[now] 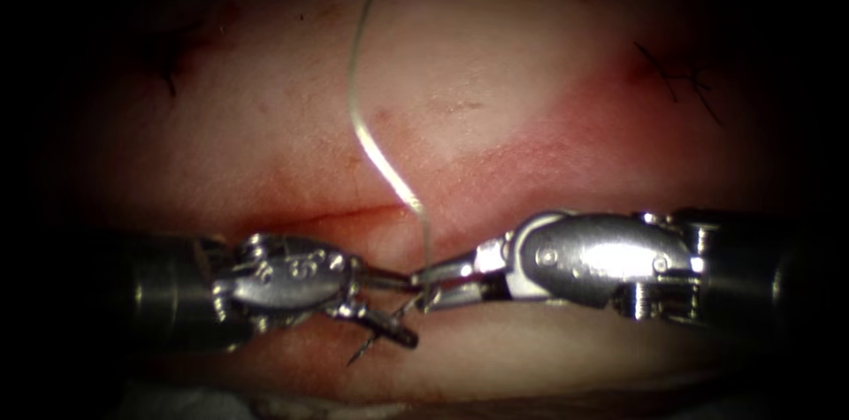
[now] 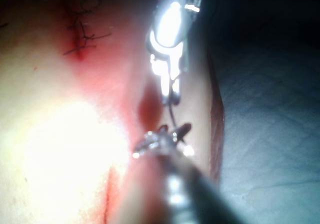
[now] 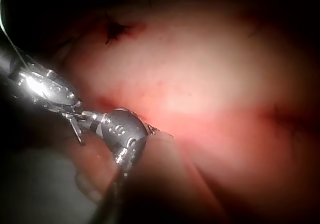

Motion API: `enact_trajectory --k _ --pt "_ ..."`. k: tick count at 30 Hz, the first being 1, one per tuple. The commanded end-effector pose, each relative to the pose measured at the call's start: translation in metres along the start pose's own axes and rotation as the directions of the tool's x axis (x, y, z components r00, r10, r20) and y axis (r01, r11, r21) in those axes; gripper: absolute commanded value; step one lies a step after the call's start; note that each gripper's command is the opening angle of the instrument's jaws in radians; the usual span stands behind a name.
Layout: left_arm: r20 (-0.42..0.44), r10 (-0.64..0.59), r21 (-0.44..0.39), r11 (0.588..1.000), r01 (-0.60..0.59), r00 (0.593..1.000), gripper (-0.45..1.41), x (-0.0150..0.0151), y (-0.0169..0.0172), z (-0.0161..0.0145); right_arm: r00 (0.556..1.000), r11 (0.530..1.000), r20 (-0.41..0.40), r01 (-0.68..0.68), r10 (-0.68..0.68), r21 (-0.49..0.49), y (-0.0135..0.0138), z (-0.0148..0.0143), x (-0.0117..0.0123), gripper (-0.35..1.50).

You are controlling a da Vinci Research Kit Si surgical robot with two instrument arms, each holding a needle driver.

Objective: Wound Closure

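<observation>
The cut (image 1: pixel 340 211) runs across the tissue (image 1: pixel 460 110), just behind both tools. My right tool (image 1: pixel 423 289) comes in from the right with its jaws shut on the curved needle (image 1: pixel 382 332) near its thread end. The needle slants down and left to its point, free of the tissue. My left tool (image 1: pixel 405 305) stands open, its jaws spread above and below the needle and the lower jaw crossing the shaft. The pale thread (image 1: pixel 367 133) rises from the right tool's jaws and leaves at the top. In the left wrist view, the needle (image 2: pixel 172 116) spans between the right tool (image 2: pixel 167 29) and the left tool (image 2: pixel 160 140).
Dark finished stitches sit at the far right (image 1: pixel 681 75) and far left (image 1: pixel 170 62) of the tissue. Red fluid stains the tissue around the cut. The tissue's near edge (image 1: pixel 495 389) lies just below the tools, with cloth beyond it.
</observation>
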Motion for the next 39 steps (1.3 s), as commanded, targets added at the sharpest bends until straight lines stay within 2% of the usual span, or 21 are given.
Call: enact_trajectory --k 1,3,8,9,10,11,12,13,15,16,20,22,24,26,28,30,39 --pt "0.017 -0.006 -0.016 1.000 0.006 1.000 -0.22 -0.0005 0.0000 0.0011 1.000 1.000 -0.001 -0.002 0.002 0.003 0.0000 0.0009 -0.0004 -0.35" --pt "0.023 -0.014 -0.035 0.999 0.015 1.000 -0.42 -0.0008 0.0001 0.0012 1.000 1.000 0.001 -0.001 0.001 0.005 0.0000 0.0009 -0.0004 -0.35" --pt "0.031 -0.083 -0.064 0.994 0.085 0.996 -0.45 -0.0007 0.0001 0.0007 1.000 1.000 0.011 -0.021 0.021 0.007 0.0000 0.0008 -0.0005 -0.35" --pt "0.007 -0.111 -0.062 0.992 0.111 0.994 -0.45 -0.0005 -0.0002 0.0005 0.998 0.998 0.018 -0.051 0.052 -0.023 0.0000 0.0007 -0.0005 -0.08" --pt "-0.003 -0.122 -0.056 0.991 0.122 0.993 -0.45 -0.0005 -0.0002 0.0004 0.997 0.996 0.021 -0.071 0.072 -0.059 0.0001 0.0007 -0.0005 0.41" --pt "-0.015 -0.133 -0.053 0.990 0.132 0.991 -0.45 -0.0004 -0.0003 0.0003 0.996 0.994 0.024 -0.078 0.081 -0.079 0.0001 0.0006 -0.0005 0.59" --pt "-0.049 -0.173 -0.058 0.984 0.170 0.984 -0.45 -0.0003 -0.0005 0.0002 0.991 0.981 0.017 -0.127 0.131 -0.146 0.0002 0.0005 -0.0005 1.08" --pt "-0.066 -0.184 -0.064 0.982 0.180 0.981 -0.45 -0.0003 -0.0006 0.0001 0.990 0.974 0.006 -0.136 0.140 -0.179 0.0004 0.0003 -0.0004 1.21" --pt "-0.126 -0.235 -0.085 0.971 0.225 0.964 -0.45 -0.0001 -0.0007 -0.0001 0.986 0.953 -0.035 -0.166 0.162 -0.254 0.0008 -0.0003 -0.0001 1.33" --pt "-0.167 -0.263 -0.101 0.963 0.249 0.950 -0.45 0.0000 -0.0008 -0.0002 0.983 0.936 -0.062 -0.184 0.173 -0.299 0.0010 -0.0007 0.0000 1.36" --pt "-0.225 -0.315 -0.102 0.949 0.299 0.922 -0.45 0.0003 -0.0010 -0.0002 0.976 0.894 -0.101 -0.219 0.195 -0.391 0.0014 -0.0013 0.0005 1.40" --pt "-0.270 -0.338 -0.101 0.941 0.323 0.901 -0.45 0.0004 -0.0012 -0.0003 0.973 0.841 -0.120 -0.230 0.197 -0.489 0.0010 -0.0012 0.0010 1.36" --pt "-0.326 -0.363 -0.104 0.932 0.348 0.873 -0.45 0.0006 -0.0015 -0.0004 0.979 0.771 -0.092 -0.200 0.181 -0.604 0.0005 -0.0005 0.0016 1.36" --pt "-0.351 -0.365 -0.092 0.930 0.356 0.862 -0.45 0.0008 -0.0014 -0.0004 0.986 0.744 -0.040 -0.150 0.164 -0.651 0.0004 0.0001 0.0021 1.33" --pt "-0.375 -0.367 -0.088 0.928 0.362 0.851 -0.45 0.0008 -0.0012 -0.0003 0.984 0.719 -0.017 -0.140 0.175 -0.681 0.0005 0.0005 0.0024 1.20" --pt "-0.389 -0.368 -0.083 0.927 0.366 0.844 -0.45 0.0008 -0.0010 -0.0003 0.984 0.705 -0.008 -0.135 0.180 -0.696 0.0007 0.0008 0.0025 1.18" --pt "-0.400 -0.344 -0.060 0.935 0.351 0.849 -0.45 0.0011 -0.0008 0.0002 0.986 0.722 0.014 -0.113 0.167 -0.683 0.0010 0.0021 0.0030 1.15"
